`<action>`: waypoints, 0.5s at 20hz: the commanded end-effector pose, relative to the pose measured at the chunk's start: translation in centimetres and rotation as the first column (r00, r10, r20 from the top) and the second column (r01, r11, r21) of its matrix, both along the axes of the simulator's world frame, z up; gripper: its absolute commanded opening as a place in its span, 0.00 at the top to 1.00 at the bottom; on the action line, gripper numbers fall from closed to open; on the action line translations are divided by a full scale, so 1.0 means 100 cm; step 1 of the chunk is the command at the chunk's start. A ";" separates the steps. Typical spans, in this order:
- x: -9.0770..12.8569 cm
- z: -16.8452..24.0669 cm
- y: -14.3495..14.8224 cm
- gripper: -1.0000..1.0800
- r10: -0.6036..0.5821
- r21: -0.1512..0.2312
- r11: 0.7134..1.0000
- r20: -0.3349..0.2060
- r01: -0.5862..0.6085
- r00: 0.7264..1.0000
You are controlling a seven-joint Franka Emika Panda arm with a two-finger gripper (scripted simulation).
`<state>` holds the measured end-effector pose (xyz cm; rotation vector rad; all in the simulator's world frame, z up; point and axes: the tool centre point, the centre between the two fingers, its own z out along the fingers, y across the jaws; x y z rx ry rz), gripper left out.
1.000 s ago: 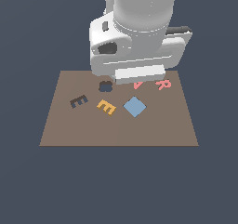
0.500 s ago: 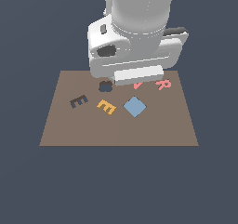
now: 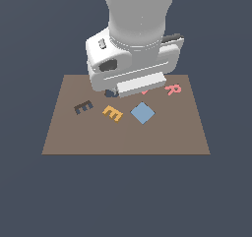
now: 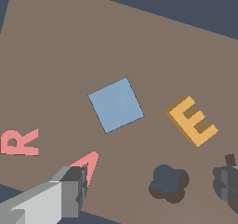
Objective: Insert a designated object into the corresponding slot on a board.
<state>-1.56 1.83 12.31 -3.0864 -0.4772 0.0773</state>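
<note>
The orange E block lies flat on the board, just left of centre in the exterior frame, free of any contact. The wrist view shows it as a thick, matte, square-edged letter. Its slot, a dark E-shaped recess, sits near it toward the left of the exterior frame and appears empty. A flat blue diamond tile lies just right of the block. A pink R lies further toward the upper right, and a pink A shows partly below the gripper in the exterior view. A dark rounded blob-shaped hole is recessed at the lower centre of the wrist frame.

The gripper hangs above the surface with its fingers spread wide and nothing between them.

Judgement: the approach step is in hand; the block is not yet grasped. The next move calls for centring over the E, aligning the fingers across its straight flanks, then descending.
</note>
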 end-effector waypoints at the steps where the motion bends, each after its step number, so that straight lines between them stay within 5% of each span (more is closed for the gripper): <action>1: 0.001 -0.006 -0.006 0.04 0.056 0.001 0.998 0.004 -0.056 0.998; 10: 0.012 -0.034 -0.033 0.04 0.318 0.000 0.948 0.025 -0.318 0.948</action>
